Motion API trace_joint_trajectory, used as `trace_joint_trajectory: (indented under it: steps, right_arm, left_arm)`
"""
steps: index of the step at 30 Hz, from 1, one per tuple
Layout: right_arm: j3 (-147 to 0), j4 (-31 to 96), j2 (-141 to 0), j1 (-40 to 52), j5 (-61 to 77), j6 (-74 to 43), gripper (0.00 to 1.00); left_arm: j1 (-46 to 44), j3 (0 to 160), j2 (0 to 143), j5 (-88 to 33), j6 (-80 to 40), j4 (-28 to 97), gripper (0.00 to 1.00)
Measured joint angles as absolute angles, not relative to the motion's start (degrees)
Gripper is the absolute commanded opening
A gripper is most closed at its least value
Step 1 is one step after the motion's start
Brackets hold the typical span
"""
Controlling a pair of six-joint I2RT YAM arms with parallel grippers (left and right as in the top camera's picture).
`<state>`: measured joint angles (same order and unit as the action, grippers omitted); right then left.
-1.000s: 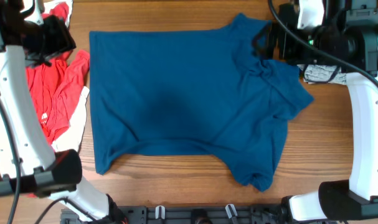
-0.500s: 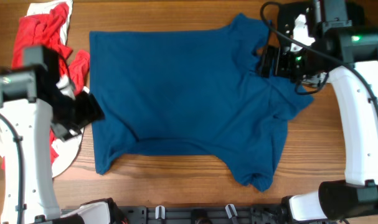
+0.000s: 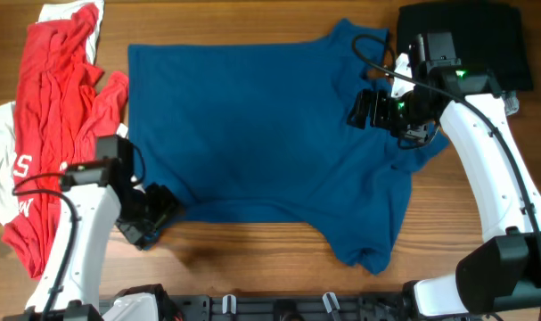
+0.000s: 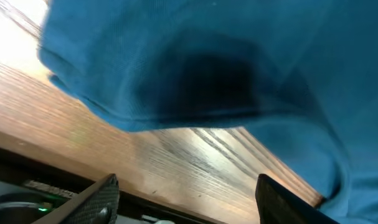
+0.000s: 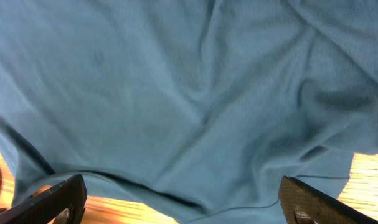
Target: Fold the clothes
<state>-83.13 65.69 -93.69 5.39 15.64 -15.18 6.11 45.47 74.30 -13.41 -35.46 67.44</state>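
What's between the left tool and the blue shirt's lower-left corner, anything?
Nothing visible. The left tool hangs open right at the blue T-shirt's lower-left hem, with only bare table wood between it and the cloth. The red garment lies off to the side.

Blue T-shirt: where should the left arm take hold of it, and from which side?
Probably the blue T-shirt's near-left corner, coming low from the table's front edge: there the cloth edge looks lifted off the wood, leaving a lip for the left gripper's finger.

Rumpled blue T-shirt (image 5: 195,93) on wood table (image 5: 370,177), beneath the wide-spread tool (image 5: 182,202).
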Motion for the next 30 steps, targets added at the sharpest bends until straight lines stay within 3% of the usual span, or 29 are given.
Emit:
trace_joint_trajectory:
  steps: [2,3,5,10,21,27,30]
  right_arm:
    - [-83.0,65.1,-93.7,5.4,15.6,-15.2,0.99]
    - [-83.0,65.0,-93.7,5.4,15.6,-15.2,0.99]
    - [-83.0,64.8,-93.7,5.4,15.7,-15.2,0.99]
    - [-83.0,64.1,-93.7,5.4,15.7,-15.2,1.0]
    - [-83.0,63.7,-93.7,5.4,15.7,-15.2,0.99]
    - [-83.0,63.7,-93.7,5.4,15.7,-15.2,0.99]
    - [-83.0,63.7,-93.7,5.4,15.7,-15.2,0.99]
  left_arm:
    - [5.1,43.8,74.3,-13.4,-39.5,66.3,0.68]
    - [4.9,43.4,74.3,-13.2,-42.0,65.9,0.82]
    - [4.9,43.4,74.3,-11.6,-48.6,65.4,0.91]
    - [4.9,43.3,74.3,-7.0,-57.5,63.4,0.96]
    - [4.9,42.3,75.2,-4.6,-68.5,59.2,0.73]
    - [4.9,36.6,75.2,-6.1,-73.2,57.7,0.7]
    - [4.9,34.2,75.3,-6.0,-74.8,56.0,0.61]
